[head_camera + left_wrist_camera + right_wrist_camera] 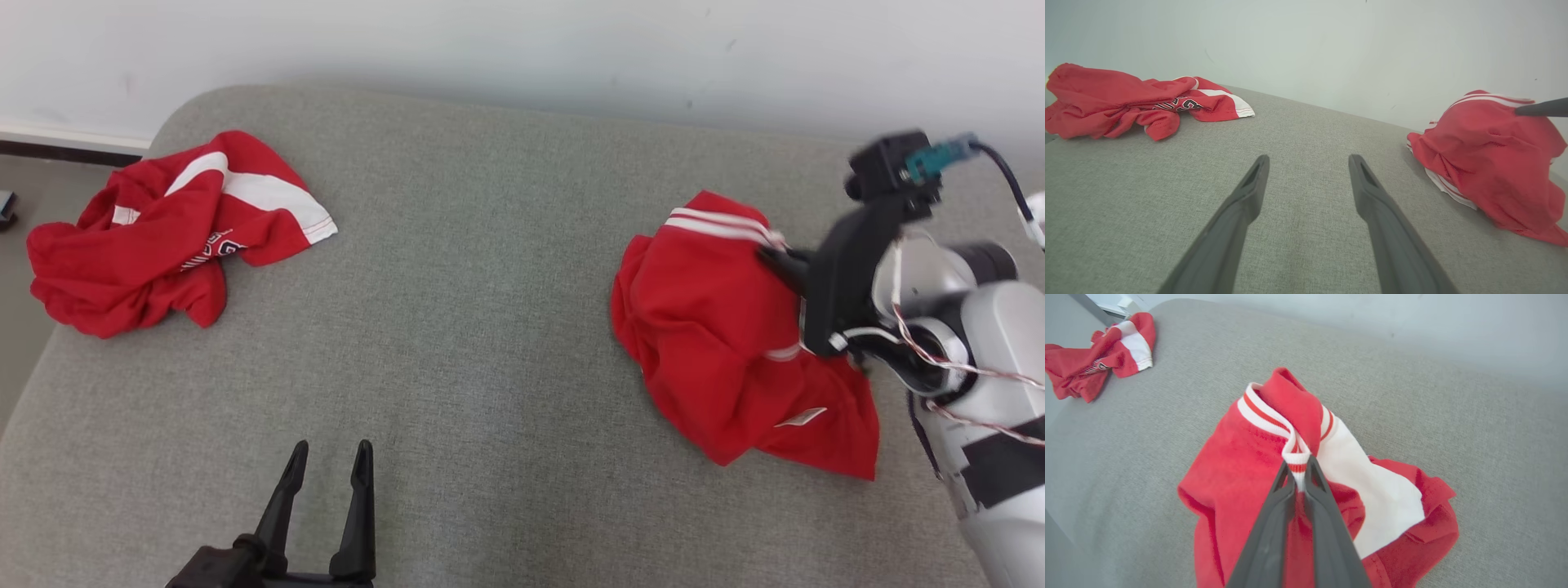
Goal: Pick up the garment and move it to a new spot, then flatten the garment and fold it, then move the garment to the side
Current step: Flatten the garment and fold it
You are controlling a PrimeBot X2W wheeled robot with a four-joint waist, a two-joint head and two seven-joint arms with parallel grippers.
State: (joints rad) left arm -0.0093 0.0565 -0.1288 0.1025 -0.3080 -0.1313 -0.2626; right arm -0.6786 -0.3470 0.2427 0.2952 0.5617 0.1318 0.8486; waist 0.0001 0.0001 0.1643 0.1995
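Observation:
A crumpled red garment [727, 359] with white stripes hangs bunched at the right of the grey surface, lifted at its striped waistband. My right gripper [1297, 467] is shut on that waistband [1294, 455], and the cloth [1241, 469] drapes down around the fingers. From the left wrist view the same garment [1490, 159] rises as a mound with a dark fingertip [1541, 108] at its top. My left gripper [328, 459] stands open near the front edge, its fingers [1249, 192] holding nothing, well apart from the cloth.
A second red and white garment [163, 233] with dark lettering lies crumpled at the far left corner of the grey cushion [490, 286]. A pale wall [522, 49] runs behind. Floor shows past the cushion's left edge [24, 188].

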